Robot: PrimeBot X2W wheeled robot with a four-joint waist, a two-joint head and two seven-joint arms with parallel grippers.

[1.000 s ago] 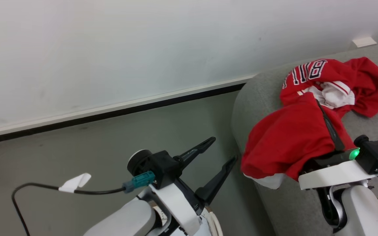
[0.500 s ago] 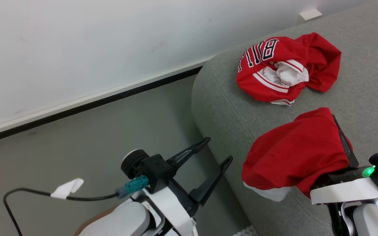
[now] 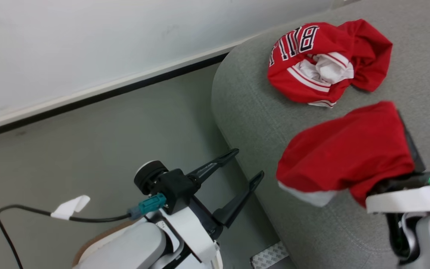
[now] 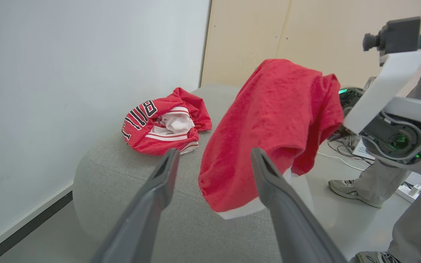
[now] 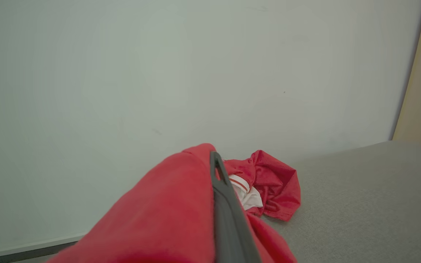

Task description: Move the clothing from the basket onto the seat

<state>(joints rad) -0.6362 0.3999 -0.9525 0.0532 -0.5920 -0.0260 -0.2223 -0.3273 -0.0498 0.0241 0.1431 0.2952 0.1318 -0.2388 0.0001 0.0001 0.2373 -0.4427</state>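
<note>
Left hand: empty, fingers spread, beside large light-grey upholstered seat
Right hand: pinching red thin-fabric jersey, which hangs over the seat; crumpled lettered red jersey just ahead
Handling: lower until cloth rests, then let go
</note>
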